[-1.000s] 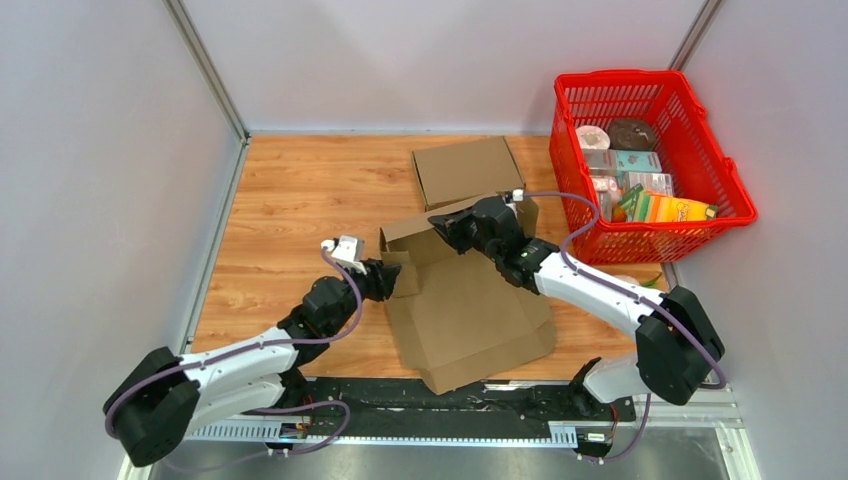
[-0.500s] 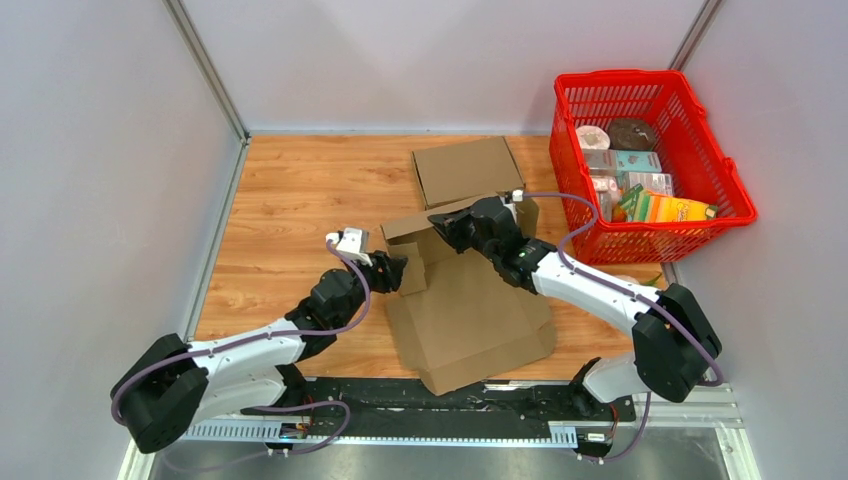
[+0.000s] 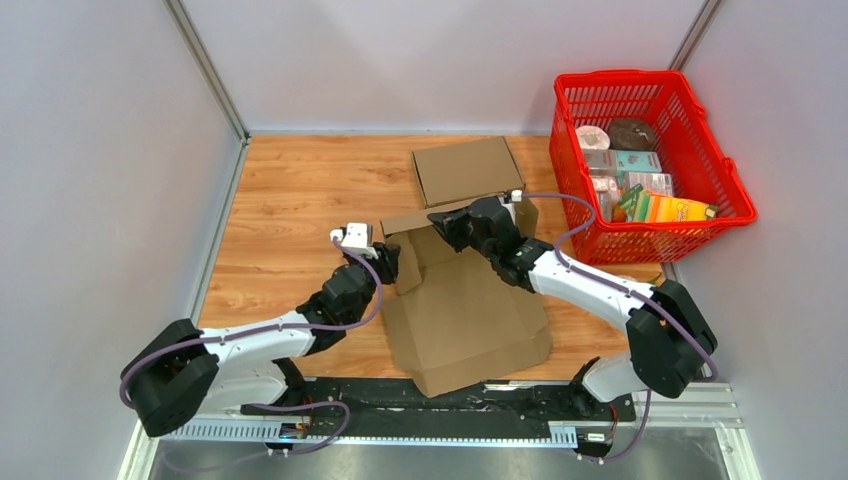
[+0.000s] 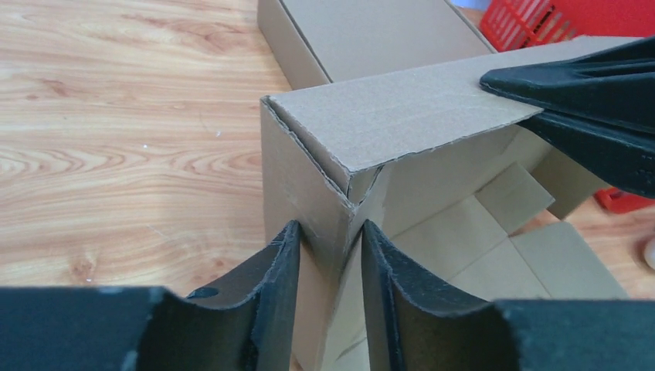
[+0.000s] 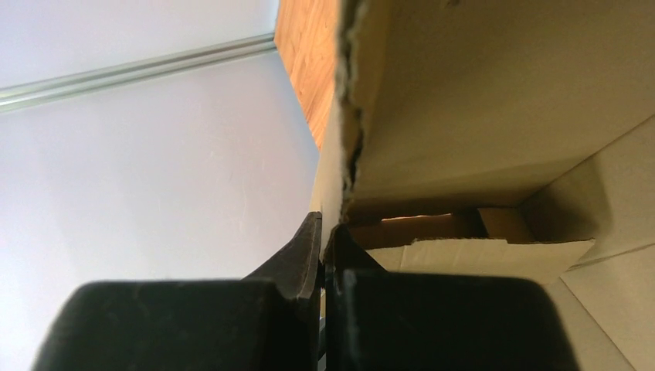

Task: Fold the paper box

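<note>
From the top view, you see the paper box (image 3: 470,320) lying half-formed on the wooden worktop (image 3: 300,190), just ahead of the arm bases, its broad flat panel toward you and its raised walls at the far end. Your left tool (image 3: 392,262) sits at the box's far-left upright corner, and your right tool (image 3: 441,222) reaches in from the right to the top flap at the far end. A second, closed carton (image 3: 465,168) lies just behind the paper box, and a red basket (image 3: 620,76) with packaged goods stands at the far right. In the left wrist view, your left tool (image 4: 328,228) straddles the upright corner of the paper box (image 4: 394,116), one of its fingers (image 4: 274,270) close against each face of the cardboard; you cannot tell whether they pinch it or only flank it. Above that corner the top flap lies roughly level, and your right tool (image 4: 514,104) is clamped on the flap's right edge. The closed carton (image 4: 371,31) shows beyond, with a corner of the basket (image 4: 541,19) at the upper right. In the right wrist view, your right tool (image 5: 322,232) is clenched tight on the ragged edge of the cardboard flap, and you look past it into the box's hollow (image 5: 502,116), where inner flaps lie folded at the bottom.
</note>
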Robot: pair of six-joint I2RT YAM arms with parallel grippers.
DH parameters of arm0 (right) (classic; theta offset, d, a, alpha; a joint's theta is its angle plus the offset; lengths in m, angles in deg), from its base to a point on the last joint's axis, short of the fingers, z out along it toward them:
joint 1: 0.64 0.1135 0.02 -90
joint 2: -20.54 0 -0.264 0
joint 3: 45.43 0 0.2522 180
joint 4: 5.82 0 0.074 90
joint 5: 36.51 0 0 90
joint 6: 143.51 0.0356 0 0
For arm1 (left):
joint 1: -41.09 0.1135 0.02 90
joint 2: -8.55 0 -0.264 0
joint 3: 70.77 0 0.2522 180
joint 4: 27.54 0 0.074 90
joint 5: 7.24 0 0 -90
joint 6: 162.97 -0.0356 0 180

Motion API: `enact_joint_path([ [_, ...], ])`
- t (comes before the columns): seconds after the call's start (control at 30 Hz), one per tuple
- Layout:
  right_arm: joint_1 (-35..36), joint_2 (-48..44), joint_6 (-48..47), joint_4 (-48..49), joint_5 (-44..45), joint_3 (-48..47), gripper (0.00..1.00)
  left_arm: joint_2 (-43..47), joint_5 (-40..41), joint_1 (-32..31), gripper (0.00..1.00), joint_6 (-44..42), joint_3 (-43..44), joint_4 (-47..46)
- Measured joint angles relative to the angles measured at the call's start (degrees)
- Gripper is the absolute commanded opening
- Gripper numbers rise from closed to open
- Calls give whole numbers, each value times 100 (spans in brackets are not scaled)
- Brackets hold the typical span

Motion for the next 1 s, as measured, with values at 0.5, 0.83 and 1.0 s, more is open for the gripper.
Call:
enact_joint_path([
  [0.5, -24, -55, 94, -24, -4, 0, 0, -638, 1665, -800, 53, -804, 671, 492],
  [0.83, -24, -308, 87, -295, -216, 44, 0, -358, 1187, -807, 64, -173, 221, 509],
  [1.0, -24, -308, 177, -240, -339, 96, 0, -525, 1259, -791, 13, 50, 164, 459],
])
